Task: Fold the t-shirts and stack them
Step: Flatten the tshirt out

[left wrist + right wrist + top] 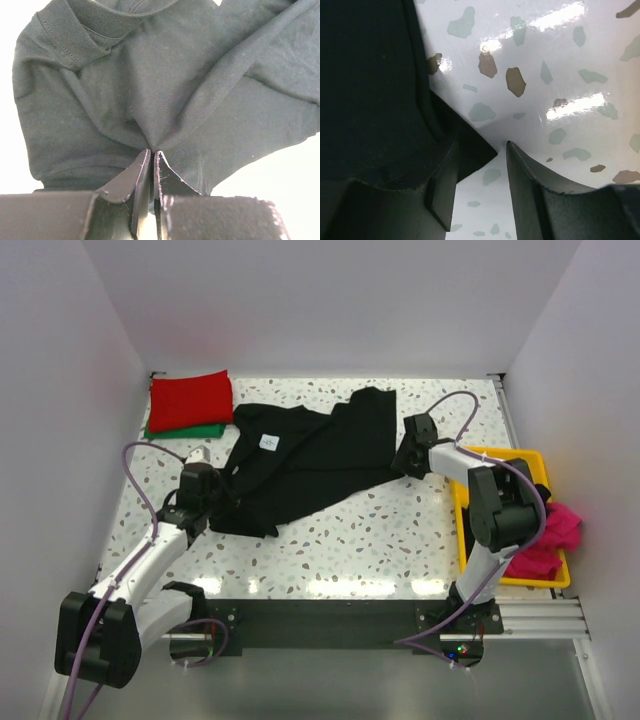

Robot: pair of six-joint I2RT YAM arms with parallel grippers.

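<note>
The only mark to see is a small white label (268, 442) on the black t-shirt (320, 455), near its neck, a little beyond the left pincer (218, 498) and to its right. There is some dark print on it, but it is too small to read.

The left pincer is clenched on the black t-shirt. In the left wrist view its two fingers (131, 175) stand almost together, and the cloth (175, 90) is pinched at their tips (152, 152), with folds that run out from that point. The collar (95, 22) lies beyond the tips, to the upper left.

The right pincer (407, 458) is at the opposite edge of the same shirt. Its jaws are apart. In the right wrist view one finger (440, 175) is over the dark cloth (370, 75), the other is over the bare speckled table (545, 65), and a pointed corner of the cloth lies in the gap between them (481, 147). The fingers do not press on it.

A yellow tray (462, 530) stands just to the right of the right pincer, beside its arm. A pink t-shirt (555, 530) lies in it, crumpled, and hangs over the outer side.

Beyond the left pincer, well apart from it, a folded red t-shirt (190, 400) lies on a green t-shirt (185, 430) in the far corner of the table.
</note>
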